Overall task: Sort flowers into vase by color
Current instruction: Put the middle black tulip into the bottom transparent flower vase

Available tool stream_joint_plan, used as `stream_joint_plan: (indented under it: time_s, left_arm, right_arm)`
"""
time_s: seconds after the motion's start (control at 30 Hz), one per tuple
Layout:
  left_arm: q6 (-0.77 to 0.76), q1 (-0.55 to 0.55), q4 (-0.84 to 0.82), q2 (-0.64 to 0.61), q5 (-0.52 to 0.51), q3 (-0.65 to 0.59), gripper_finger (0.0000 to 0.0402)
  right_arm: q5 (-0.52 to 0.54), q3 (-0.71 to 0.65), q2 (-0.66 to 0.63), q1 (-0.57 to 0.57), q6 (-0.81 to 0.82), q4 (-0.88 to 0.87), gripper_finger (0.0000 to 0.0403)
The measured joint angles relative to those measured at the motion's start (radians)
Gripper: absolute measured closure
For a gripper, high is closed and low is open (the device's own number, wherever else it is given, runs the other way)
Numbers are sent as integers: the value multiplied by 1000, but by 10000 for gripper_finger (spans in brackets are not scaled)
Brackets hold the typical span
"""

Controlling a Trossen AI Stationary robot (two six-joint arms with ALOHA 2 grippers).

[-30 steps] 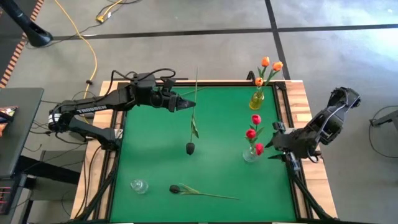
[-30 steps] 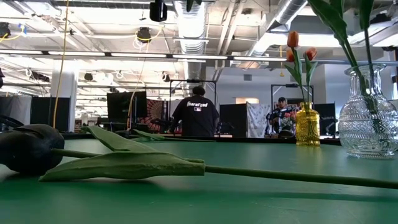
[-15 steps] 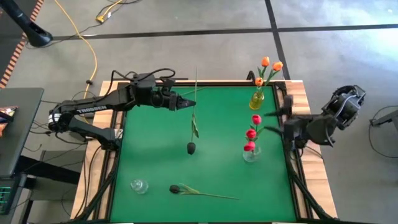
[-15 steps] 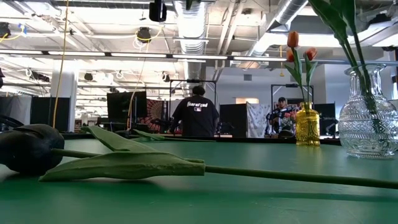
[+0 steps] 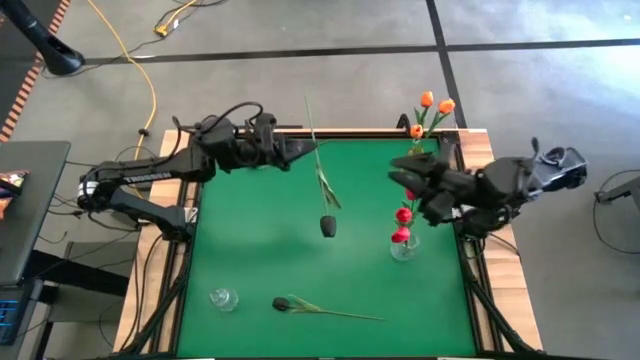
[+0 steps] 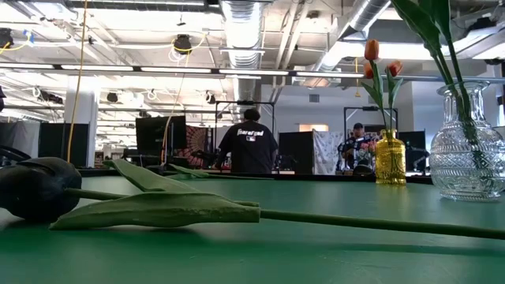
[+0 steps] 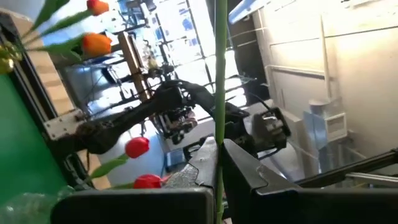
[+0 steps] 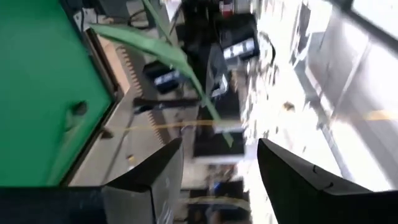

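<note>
Left gripper: the left gripper (image 5: 300, 155) sits over the far left part of the green table (image 5: 250, 250), clenched on the thin green stem of a dark tulip (image 5: 327, 226). In the left wrist view the stem runs straight up between the two dark fingers (image 7: 245, 171), which press against it.
Held flower: the dark tulip hangs head down above the middle of the table, stem slanting from beyond the far edge toward the centre, one leaf partway along it.
Right gripper: the right gripper (image 5: 400, 172) reaches in from the right side, above the red tulips (image 5: 403, 214). Its jaws stand apart, and the right wrist view shows nothing gripped between the fingers (image 8: 292, 180); a green leaf crosses the view beyond them.
Clear vase, right: the clear glass vase (image 5: 402, 247) near the right edge holds the red tulips.
Yellow vase: the yellow vase (image 5: 413, 158) at the far right corner holds the orange tulips (image 5: 430, 108).
Loose flower: a second dark tulip (image 5: 283, 303) lies flat near the front edge, its stem pointing right. The low view shows its head (image 6: 35, 188) resting on the table.
Empty vase: a small clear vase (image 5: 223, 298) stands near the front left corner, left of the lying tulip.
Background: a person (image 6: 248, 146) stands in the room beyond the table.
</note>
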Motion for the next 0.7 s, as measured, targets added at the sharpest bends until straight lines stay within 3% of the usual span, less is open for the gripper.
stream_joint_plan:
  time_s: [0.13,0.33,0.7]
  left_arm:
    - [-22,-55,8,10,-58,0,401]
    - [-49,-137,38,49,-115,1,401]
    - [-98,-159,128,117,-101,1,401]
  right_arm:
    - [-116,0,67,-67,-118,74,173]
    - [-131,0,160,-149,-155,130,173]
    - [-235,0,249,-153,-202,189,183]
